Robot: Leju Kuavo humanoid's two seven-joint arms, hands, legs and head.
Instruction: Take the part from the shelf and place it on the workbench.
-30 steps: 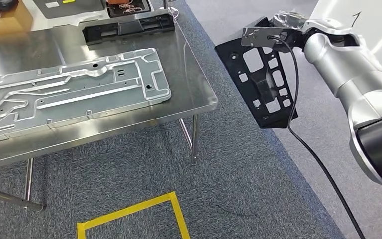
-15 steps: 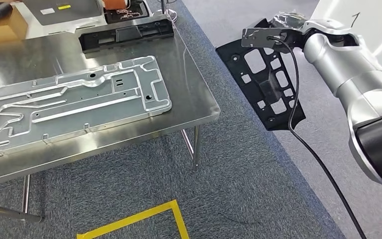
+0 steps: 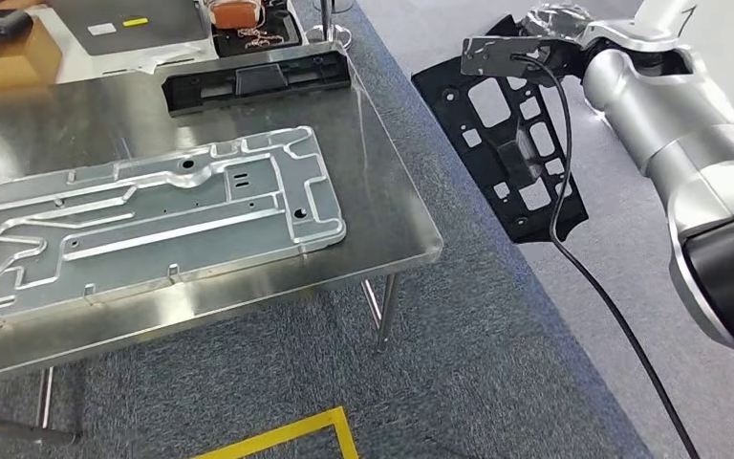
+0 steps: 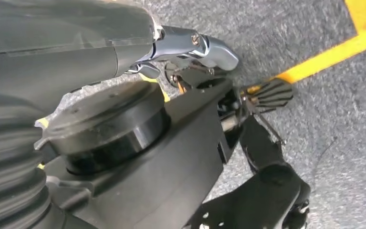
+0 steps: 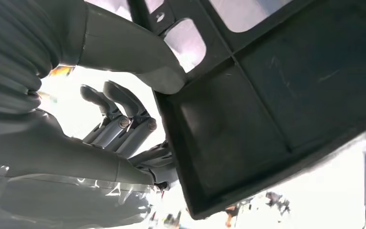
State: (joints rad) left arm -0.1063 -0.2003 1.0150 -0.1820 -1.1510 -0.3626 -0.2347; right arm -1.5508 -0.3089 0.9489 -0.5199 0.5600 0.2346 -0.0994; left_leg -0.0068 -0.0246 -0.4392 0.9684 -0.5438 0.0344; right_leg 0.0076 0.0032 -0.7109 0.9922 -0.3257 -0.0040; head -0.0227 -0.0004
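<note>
The right hand (image 5: 124, 124) grips the black perforated plastic panel (image 3: 511, 143) by its edge: in the right wrist view the thick grey thumb (image 5: 138, 57) presses on the panel's ribbed face while the darker fingers (image 5: 119, 114) curl behind its rim. In the head view the hand sits at the panel's upper end, partly hidden behind a small grey camera bracket (image 3: 497, 53), from which a black cable (image 3: 573, 258) trails down across the panel. The panel hangs tilted in the air, off the right edge of the steel workbench (image 3: 392, 206) and clear of it, above the grey carpet (image 3: 478, 363).

On the workbench, left of the held panel, lies a large stamped aluminium plate (image 3: 153, 215). Beyond that plate, near the workbench's far edge, lies a long black plastic bracket (image 3: 253, 78). A cardboard box (image 3: 5, 48) sits at the far left corner. Yellow floor tape (image 3: 287, 435) marks the carpet below the workbench's near edge.

The left hand (image 4: 262, 157) hangs over the carpet beside the yellow tape; it is open.
</note>
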